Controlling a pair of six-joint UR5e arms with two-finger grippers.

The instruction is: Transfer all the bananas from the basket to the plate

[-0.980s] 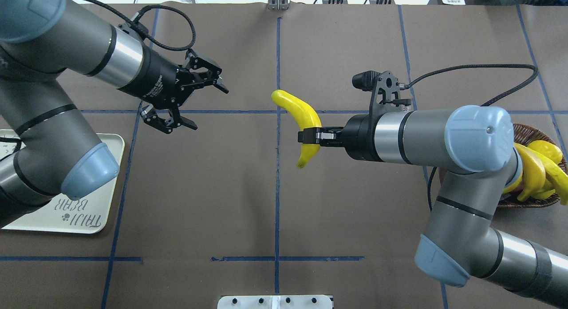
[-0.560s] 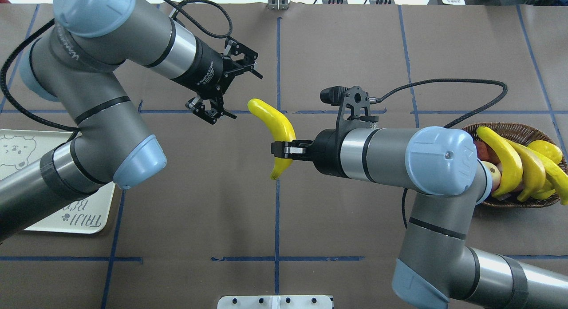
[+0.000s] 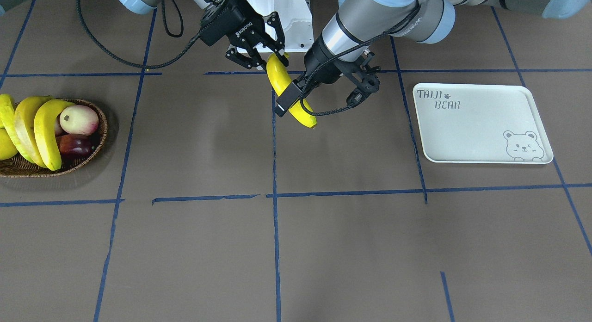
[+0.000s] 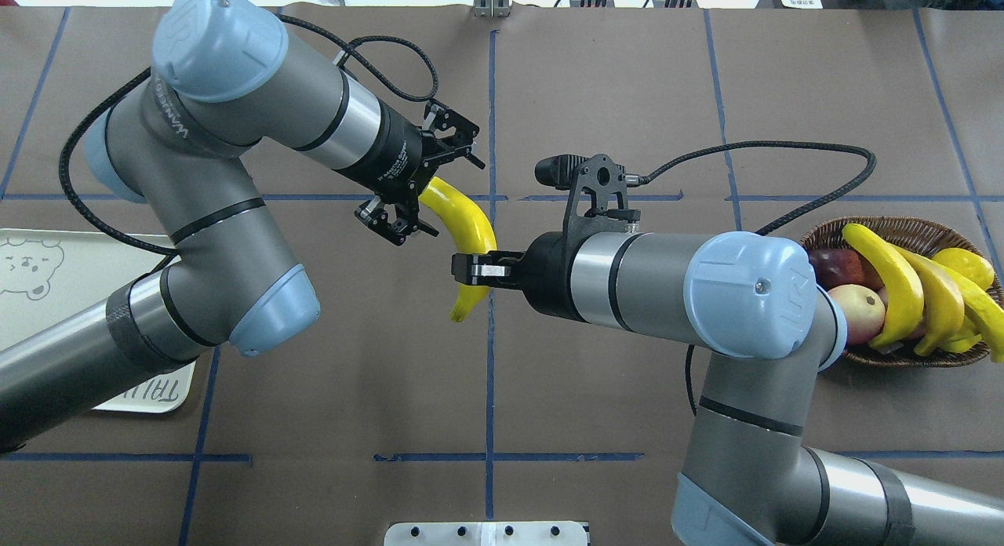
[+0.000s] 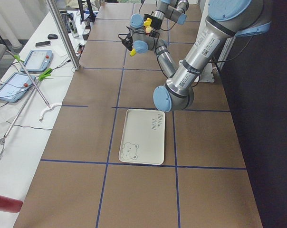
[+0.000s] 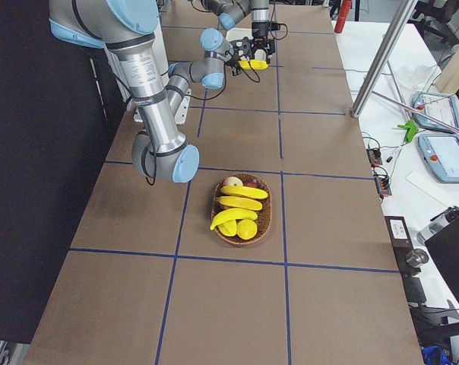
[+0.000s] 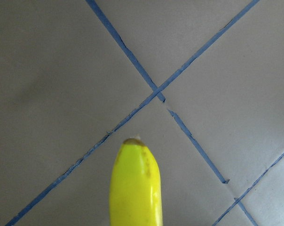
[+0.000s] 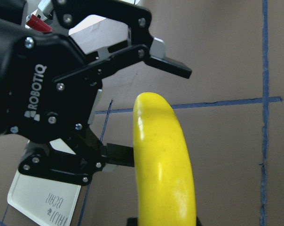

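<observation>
1. Overhead exterior: a hand-over above the middle of the table [image 4: 612, 389] is judged to be in hand. One banana [image 4: 471, 220] is clamped by the right gripper [image 4: 471, 268] near the end that faces the robot, the jaws being pressed together on it. The left gripper [image 4: 457, 199] is set with its jaws apart on either side of the banana's far part, and no contact can be made out. Three other bananas [image 4: 902, 287] are seen in the basket [image 4: 925, 231]. The plate [image 4: 94, 287] lies well apart, under the left arm.
2. Exterior front-facing: the long axis is seen to run away from the robot, with the far tip shown past the left jaws. The outer curve is turned toward the basket side.
3. Exterior left: the grippers are shown too small for anything to be read.
4. Exterior right: the banana is shown roughly level above the table, though perhaps some tilt is hidden at this size.
5. Left wrist-mounted: a brown-tipped end is seen over crossing tape lines [image 7: 157, 90].
6. Right wrist-mounted: the banana is seen running up between the spread left fingers [image 8: 170, 66]. Next, the left jaws are to be closed firmly before the right grip is loosed. The banana is then to be carried to the plate.
</observation>
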